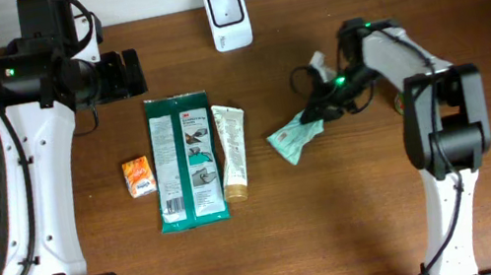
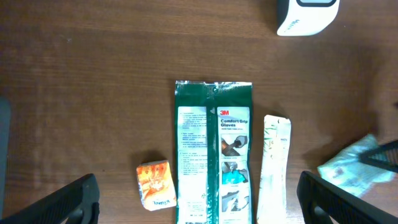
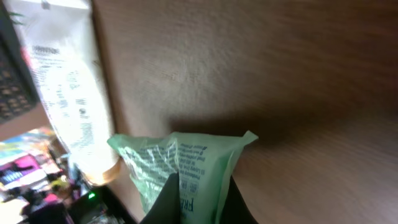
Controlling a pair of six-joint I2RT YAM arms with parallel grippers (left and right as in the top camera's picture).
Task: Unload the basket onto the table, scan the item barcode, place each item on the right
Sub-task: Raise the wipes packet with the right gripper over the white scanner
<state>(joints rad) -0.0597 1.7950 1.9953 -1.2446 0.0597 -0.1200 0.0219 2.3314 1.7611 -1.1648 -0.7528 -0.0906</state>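
Held pale-green crinkly plastic pouch [image 1: 294, 139] by its edge in shut R jaws, down at brown wooden counter [image 1: 341, 231], apart from white boxy scanner [image 1: 227, 18], prob. to lift barcode toward it; had L jaws wide open, empty.

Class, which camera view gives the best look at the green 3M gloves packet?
The left wrist view: the gloves packet lies large and centred, its print readable, with only its lower end cut off. The overhead view shows the whole packet, but small. The right wrist view does not clearly show it.
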